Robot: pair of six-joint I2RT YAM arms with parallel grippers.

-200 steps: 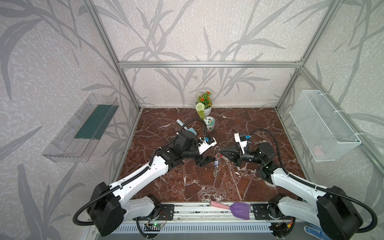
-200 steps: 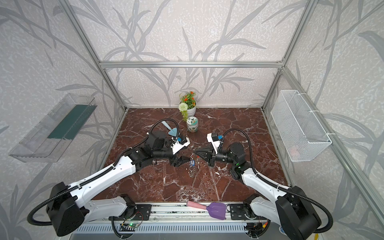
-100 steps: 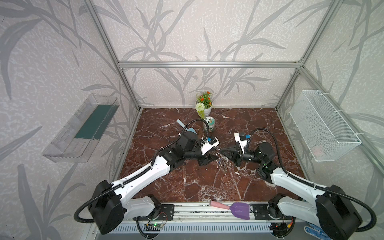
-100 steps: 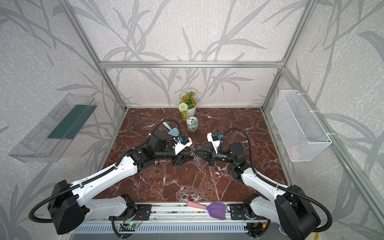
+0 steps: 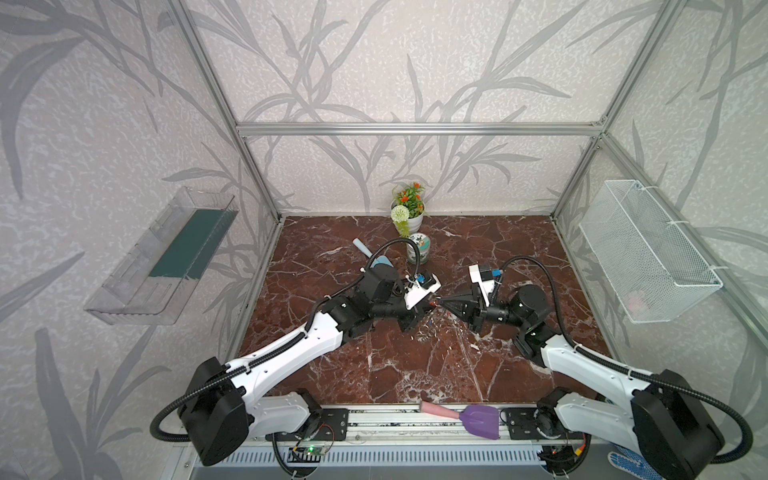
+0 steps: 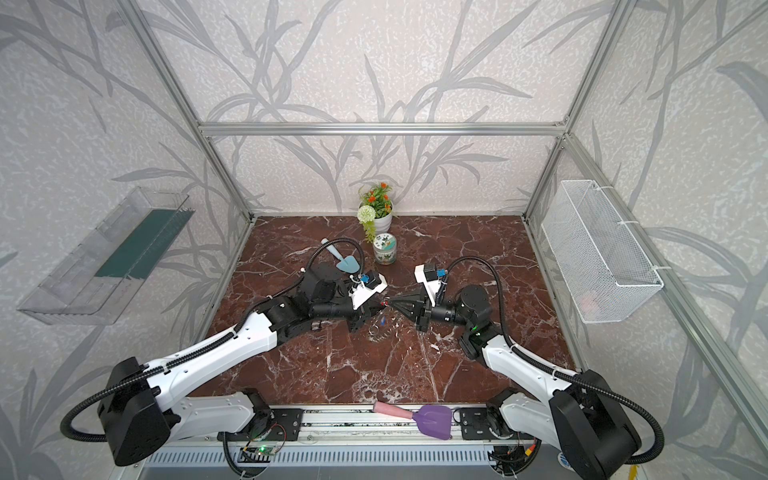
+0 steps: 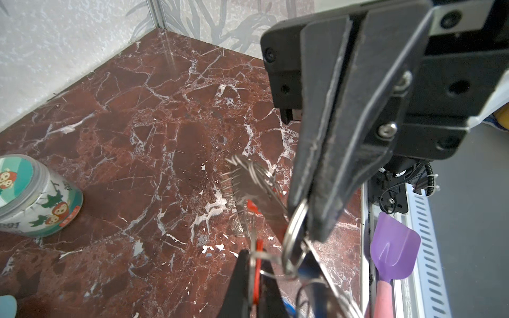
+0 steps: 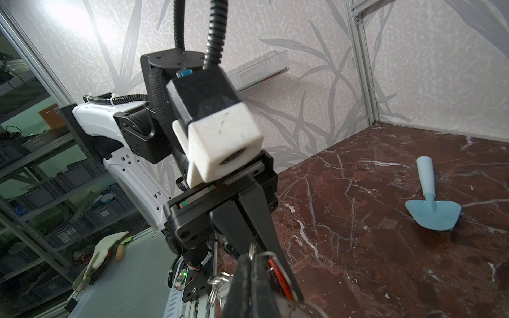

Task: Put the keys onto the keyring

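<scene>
Left gripper (image 5: 428, 306) and right gripper (image 5: 444, 300) tip to tip, both closed.
Left arm (image 5: 291, 353) stretched forward and inward, forearm low, its gripper roughly level and pointing at the right arm (image 5: 582, 361). Right arm mirrors it, elbow bent, gripper aimed back; its tapered fingers (image 7: 316, 124) pressed flat together in the left wrist view. Tips nearly meet; actual contact between them cannot be told.

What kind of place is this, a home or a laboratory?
Probably a laboratory test booth: an aluminium frame holds wallpapered panels around a marble-pattern table, a left arm and a right arm are mounted on a rail at its front, and the right wrist view shows storage shelves with bins outside.
</scene>
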